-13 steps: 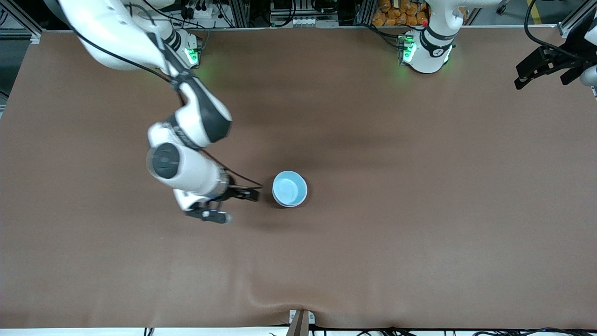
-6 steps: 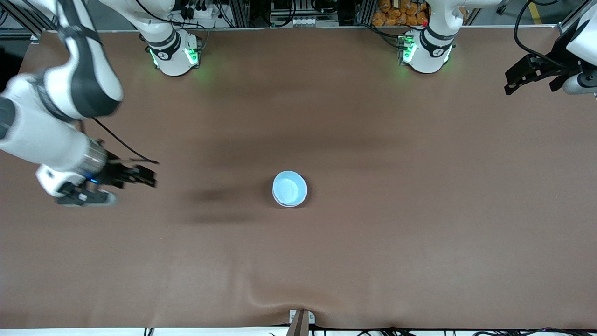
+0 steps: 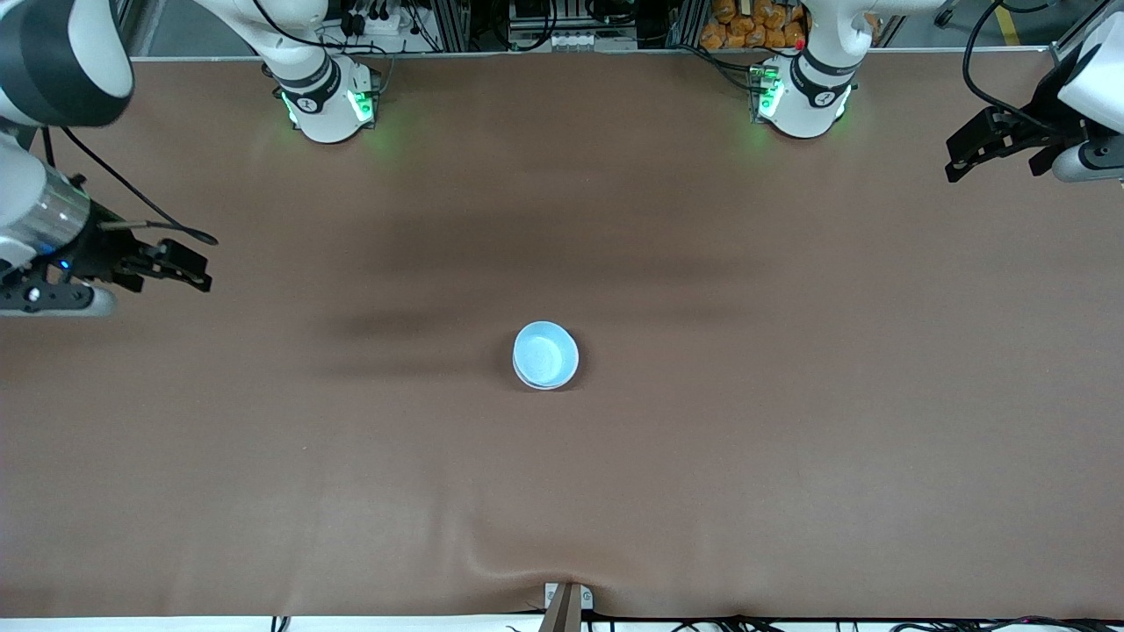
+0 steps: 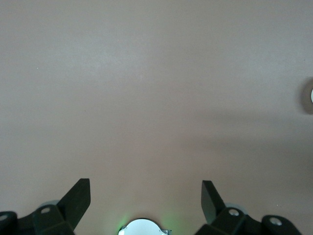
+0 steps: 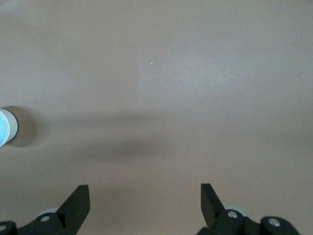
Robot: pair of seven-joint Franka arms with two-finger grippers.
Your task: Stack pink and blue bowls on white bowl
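Note:
The blue bowl (image 3: 545, 353) sits upright at the middle of the table, nested on top of a stack. A whitish rim (image 3: 537, 384) shows just under it; I cannot tell which bowl that is. No pink bowl shows. The stack shows at the edge of the right wrist view (image 5: 5, 126) and as a sliver in the left wrist view (image 4: 311, 96). My right gripper (image 3: 198, 268) is open and empty over the right arm's end of the table. My left gripper (image 3: 966, 154) is open and empty over the left arm's end.
The brown table cover (image 3: 702, 456) has a raised wrinkle at its edge nearest the camera (image 3: 527, 562). The two arm bases (image 3: 327, 101) (image 3: 801, 92) stand along the edge farthest from the camera. The left arm's base shows in the left wrist view (image 4: 142, 227).
My right gripper has swung away from beside the bowl stack to the right arm's end of the table. My left gripper shifted slightly. The bowl stack has not moved.

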